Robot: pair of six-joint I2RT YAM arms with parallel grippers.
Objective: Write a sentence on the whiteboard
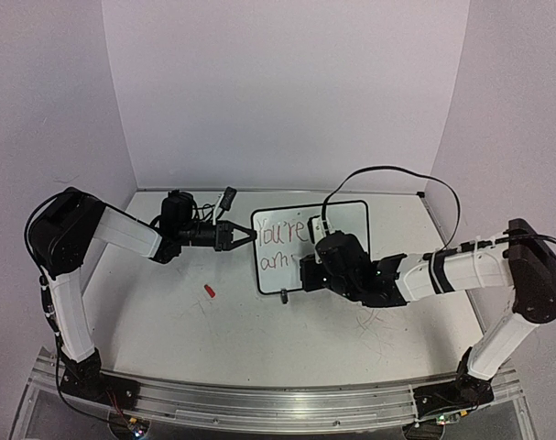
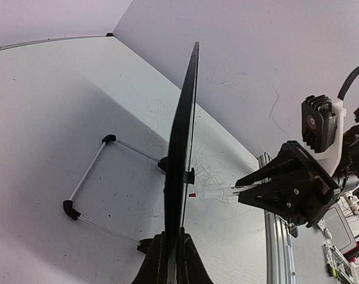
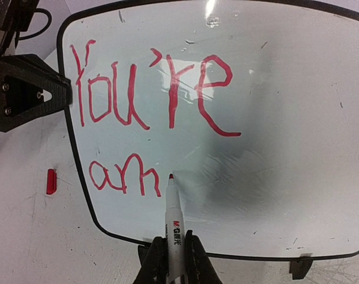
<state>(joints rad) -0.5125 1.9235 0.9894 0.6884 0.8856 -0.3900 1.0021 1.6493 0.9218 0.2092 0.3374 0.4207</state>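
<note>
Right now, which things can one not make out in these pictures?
Top view: the right hand hides where the second line of the sentence ends.
Left wrist view: the whiteboard stands edge-on, writing face hidden.
Right wrist view: whether the marker tip touches the whiteboard is unclear.

The whiteboard (image 3: 297, 177) is glossy white inside a thin black frame, and its feet are black. The writing (image 3: 174, 94) on it is red, in two lines toward ten o'clock of the board's face. The marker (image 3: 174, 231) has a white barrel, a red tip and a label printed in red and black. A small red cap (image 1: 209, 291) lies at eight o'clock from the board. The table (image 1: 259, 339) is grey-white with fine grey scribbles. The left gripper (image 1: 248, 236) and right gripper (image 3: 170, 260) are black. The arms (image 1: 122, 231) have white shells and black joints.
</note>
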